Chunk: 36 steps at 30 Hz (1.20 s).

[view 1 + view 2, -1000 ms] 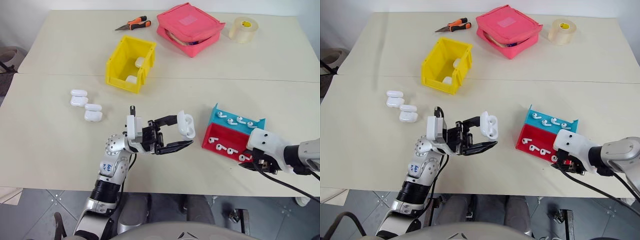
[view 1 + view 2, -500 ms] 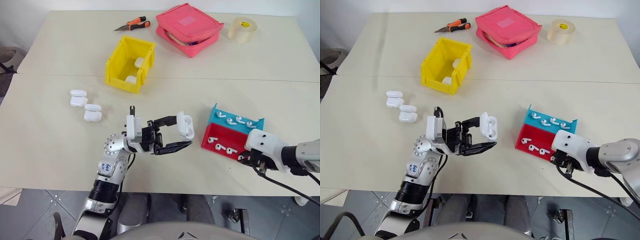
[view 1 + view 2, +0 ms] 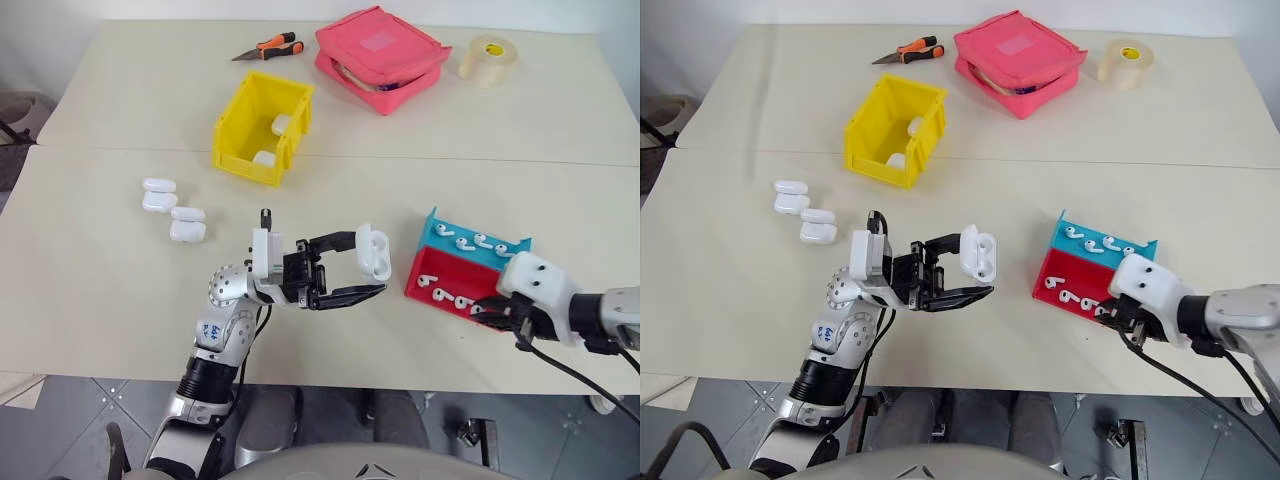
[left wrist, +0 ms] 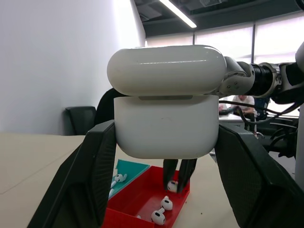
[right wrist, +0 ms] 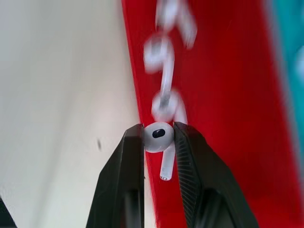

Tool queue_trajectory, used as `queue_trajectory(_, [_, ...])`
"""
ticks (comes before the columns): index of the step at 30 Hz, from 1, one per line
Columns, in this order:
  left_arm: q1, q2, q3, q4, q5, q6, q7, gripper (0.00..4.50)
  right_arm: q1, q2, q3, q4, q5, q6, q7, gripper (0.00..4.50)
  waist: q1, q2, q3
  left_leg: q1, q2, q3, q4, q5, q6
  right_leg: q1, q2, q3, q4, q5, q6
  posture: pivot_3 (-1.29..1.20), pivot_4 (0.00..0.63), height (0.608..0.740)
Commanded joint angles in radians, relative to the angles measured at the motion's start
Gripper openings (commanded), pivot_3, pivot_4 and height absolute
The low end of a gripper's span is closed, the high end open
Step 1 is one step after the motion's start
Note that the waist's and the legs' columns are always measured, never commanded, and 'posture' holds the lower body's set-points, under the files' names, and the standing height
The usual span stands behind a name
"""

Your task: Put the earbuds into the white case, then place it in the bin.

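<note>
- The left tool (image 3: 358, 273) was clamped on the white case (image 3: 374, 251), holding it above the counter (image 3: 100, 290) near the front edge, its lid ajar in the left wrist view (image 4: 166, 102).
- The right tool (image 5: 158, 142) was pinched narrow on one earbud (image 5: 157, 137), gripping its rounded head with the stem hanging free, over the near edge of the red tray (image 3: 440, 280).
- More earbuds (image 3: 448, 297) lay in the red tray, and another row (image 3: 472, 238) lay in the blue tray (image 3: 478, 243) touching it on the far side.
- The bin (image 3: 262, 128) stood farther back on the counter, well apart from both tools, with two white cases (image 3: 272, 140) already inside.
- Two spare white cases (image 3: 172, 209) sat in a loose cluster on the counter to the left of the left tool.
- At the far edge lay a pink pouch (image 3: 382, 57), a roll of tape (image 3: 487, 57) and orange-handled pliers (image 3: 266, 48).
</note>
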Motion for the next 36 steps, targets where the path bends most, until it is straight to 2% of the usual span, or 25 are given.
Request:
queue_trajectory(1, [-0.034,0.012,0.015,0.027,-0.023,0.009,-0.03,2.76,0.025,0.129,-0.155,-0.061,0.148,-0.101,0.065,0.74,0.002,0.0,0.0,0.0,0.0,0.0,0.0,0.0,0.0,0.001,0.0,-0.002,0.0,0.0,0.0,0.0,0.15,0.74])
queue_trajectory(3, [-0.047,0.023,0.022,0.044,-0.027,0.018,-0.043,2.76,0.017,0.204,-0.183,-0.084,0.215,-0.125,0.049,0.74,-0.001,0.0,0.0,0.0,0.0,0.0,0.0,0.0,0.0,0.002,0.0,-0.002,0.0,0.0,0.0,0.0,0.15,0.74])
queue_trajectory(7, [-0.083,0.025,0.027,0.074,-0.045,0.039,-0.082,2.76,-0.08,0.446,-0.141,-0.13,0.418,-0.159,-0.128,0.74,-0.007,-0.001,0.0,0.002,0.002,-0.002,0.0,0.0,-0.001,0.003,0.001,-0.002,0.0,0.0,0.0,0.0,0.15,0.74])
queue_trajectory(10, [-0.094,0.035,0.041,0.075,-0.063,0.062,-0.102,2.76,-0.137,0.562,-0.06,-0.169,0.465,-0.182,-0.221,0.74,-0.017,0.0,0.0,0.003,0.001,-0.003,0.0,0.0,-0.001,0.003,0.001,-0.001,0.0,0.0,0.0,0.0,0.15,0.74])
queue_trajectory(15, [-0.11,0.046,0.048,0.071,-0.074,0.093,-0.118,2.76,-0.2,0.682,0.087,-0.174,0.477,-0.215,-0.308,0.74,-0.026,0.0,0.0,0.003,0.001,-0.004,0.0,0.0,-0.001,0.003,0.001,-0.001,0.0,0.0,0.0,0.0,0.15,0.74])
queue_trajectory(22, [-0.101,0.068,0.054,0.059,-0.074,0.128,-0.129,2.76,-0.266,0.75,0.194,-0.121,0.473,-0.256,-0.325,0.74,-0.028,0.0,-0.001,0.002,0.001,-0.004,-0.001,0.0,-0.001,0.002,0.001,-0.001,0.001,0.0,-0.001,0.0,0.15,0.74])
queue_trajectory(36, [-0.097,0.042,0.06,0.061,-0.067,0.121,-0.114,2.76,-0.262,0.765,0.311,0.031,0.367,-0.366,-0.243,0.74,-0.029,0.0,-0.001,0.002,0.0,-0.002,-0.001,0.0,-0.001,0.001,0.001,-0.001,0.002,0.0,-0.001,0.0,0.15,0.74])
